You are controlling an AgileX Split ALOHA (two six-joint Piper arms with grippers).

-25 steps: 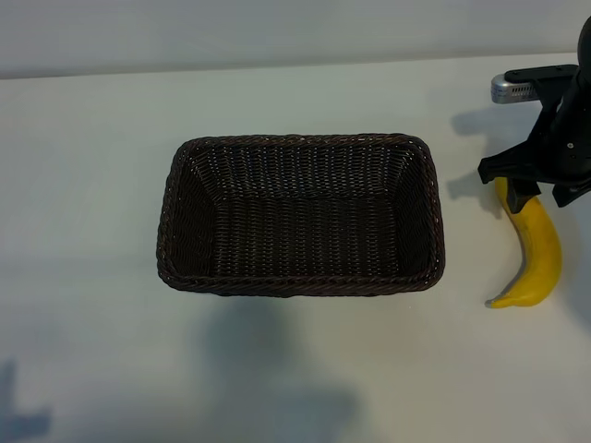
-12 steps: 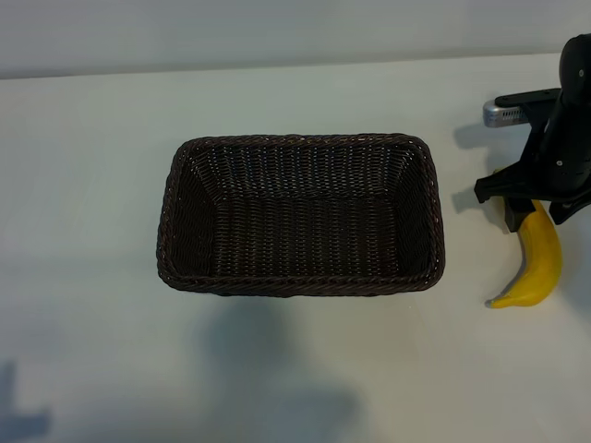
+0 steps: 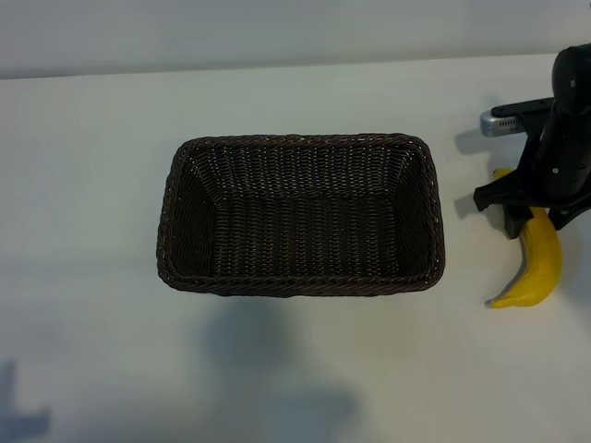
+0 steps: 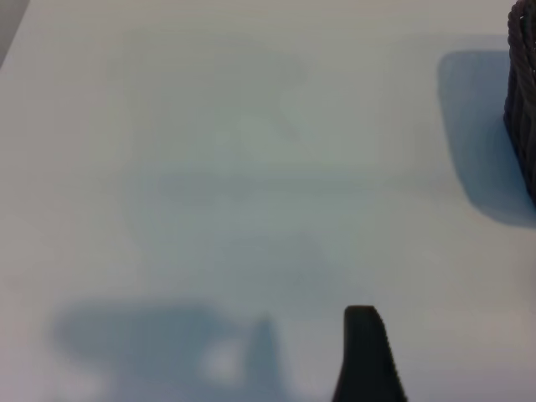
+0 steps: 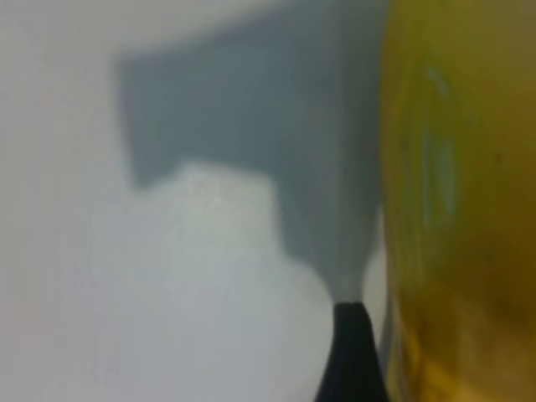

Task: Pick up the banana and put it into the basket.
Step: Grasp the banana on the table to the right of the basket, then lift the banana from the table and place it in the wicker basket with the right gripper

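Exterior view: rectangular dark brown woven wicker basket [image 3: 300, 214] w/ sloped sides and braided rim sits mid-table on the white table [image 3: 92, 185], nothing inside it. Curved bright yellow banana [image 3: 536, 263] lies flat on the table near the right edge, well apart from the basket's right rim, one darker tip pointing toward the front edge, the other end poking out behind the arm. Black right gripper [image 3: 534, 214] hangs pointing straight down over the banana's upper half, jaws spread wide, one dark finger [image 3: 511, 221] on the basket side of the fruit; the other finger isn't clear at the table's right edge. Can't tell if the fingers touch the banana; it's still on the table, not lifted. Left arm isn't visible in this view. Left wrist view: only a black fingertip [image 4: 366, 352] of the left gripper shows over bare white table, w/ a corner of the basket's weave [image 4: 523, 100] off to one side, well apart; jaws stand wide, holding nothing. Right wrist view: banana's yellow skin [image 5: 456, 201] fills one side, v. close, one black fingertip [image 5: 352, 356] just beside it w/ a sliver of table between; gripper's shadow falls on the table.
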